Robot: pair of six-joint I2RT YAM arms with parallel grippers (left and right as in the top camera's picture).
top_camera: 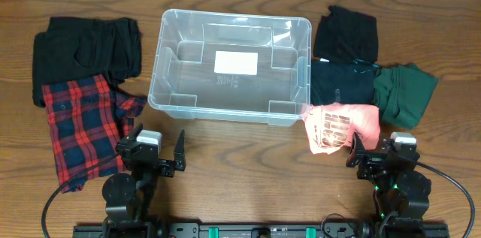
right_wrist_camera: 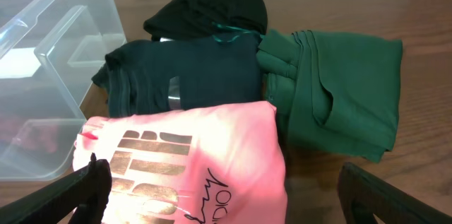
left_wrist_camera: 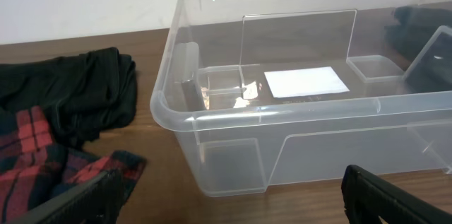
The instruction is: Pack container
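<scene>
left tool (top_camera: 159,146): fingers spread wide, holding nothing, low over the bench (top_camera: 240,170). to its left, the edge of a red plaid shirt (top_camera: 79,125) lies just beside the left finger. a black garment (top_camera: 86,46) lies beyond the shirt, partly under it.

ahead of this tool and slightly to its right stands the container (top_camera: 161,58), upright, mouth up and empty. only the white label (top_camera: 236,62) shows on its floor. it stands between the two clothing piles, apparently so that either arm has only a short carry.

right tool (top_camera: 372,152): fingers spread wide, holding nothing. the pink shirt (top_camera: 338,127) lies just ahead of it, against the container's near right corner. beyond the pink shirt lies a dark teal garment (top_camera: 342,84), with a green garment (top_camera: 404,91) to its right. a second black garment (top_camera: 346,34) lies farthest out.

obstructions: the container's near wall stands between each tool and the floor, so any load must clear the rim. the right-hand garments touch or overlap, so lifting one may drag its neighbour.
</scene>
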